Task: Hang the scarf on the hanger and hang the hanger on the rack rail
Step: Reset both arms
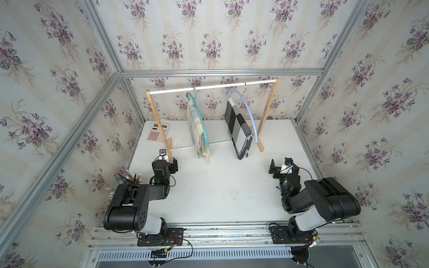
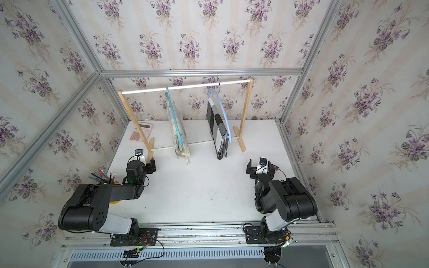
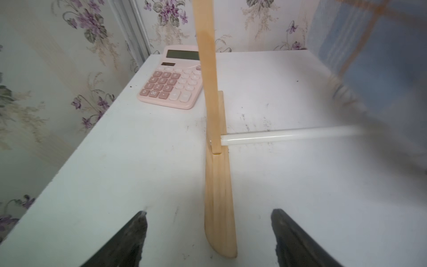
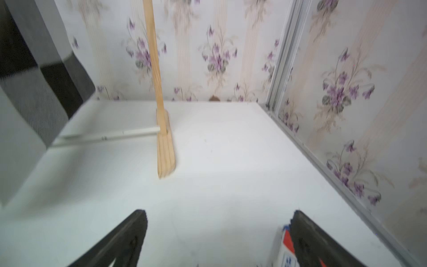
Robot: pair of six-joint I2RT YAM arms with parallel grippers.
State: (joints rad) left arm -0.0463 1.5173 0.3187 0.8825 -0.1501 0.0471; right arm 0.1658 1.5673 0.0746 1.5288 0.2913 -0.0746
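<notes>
Two scarves hang on a wooden rack [image 1: 269, 111] with a white rod, seen in both top views. A pale blue and cream plaid scarf [image 1: 197, 132] is draped on a teal hanger [image 1: 201, 120]. A black, white and grey check scarf [image 1: 239, 130] is draped on a light blue hanger [image 1: 250, 113]. My left gripper [image 1: 171, 165] stands open low at the rack's left foot [image 3: 219, 196], which lies between the jaws untouched. My right gripper [image 1: 283, 166] is open and empty, in front of the rack's right foot [image 4: 165, 152].
A pink calculator [image 1: 157, 132] lies at the back left behind the rack. A cup of coloured pencils [image 1: 127, 177] stands beside my left arm. A small white, red and blue box [image 4: 284, 249] sits next to my right gripper. Walls close in on three sides.
</notes>
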